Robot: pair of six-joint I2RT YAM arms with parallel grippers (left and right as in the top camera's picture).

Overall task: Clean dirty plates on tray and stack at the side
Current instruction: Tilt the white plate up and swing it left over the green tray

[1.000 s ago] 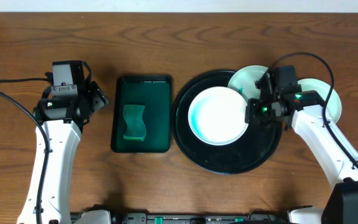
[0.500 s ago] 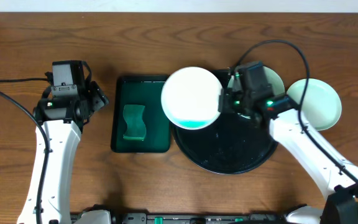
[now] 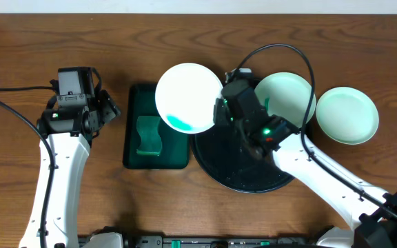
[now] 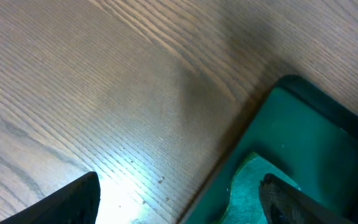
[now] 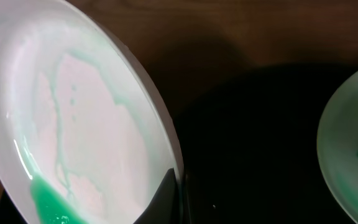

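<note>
From above, the right pincer (image 3: 220, 114) grips one plate (image 3: 188, 96) by its rim, up over the green tray (image 3: 133, 138) edge, likely to reach the sponge (image 3: 148, 136). In the left wrist view the left pincer (image 4: 179, 202) is spread wide and empty beside that tray. In the right wrist view the plate tips, so its green mess (image 5: 51, 205) pools low.

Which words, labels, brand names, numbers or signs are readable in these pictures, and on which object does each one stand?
None: no text is readable in any view. The held plate, the middle plate, the rightmost plate, the black tray, the green tray and the sponge show no lettering.
</note>
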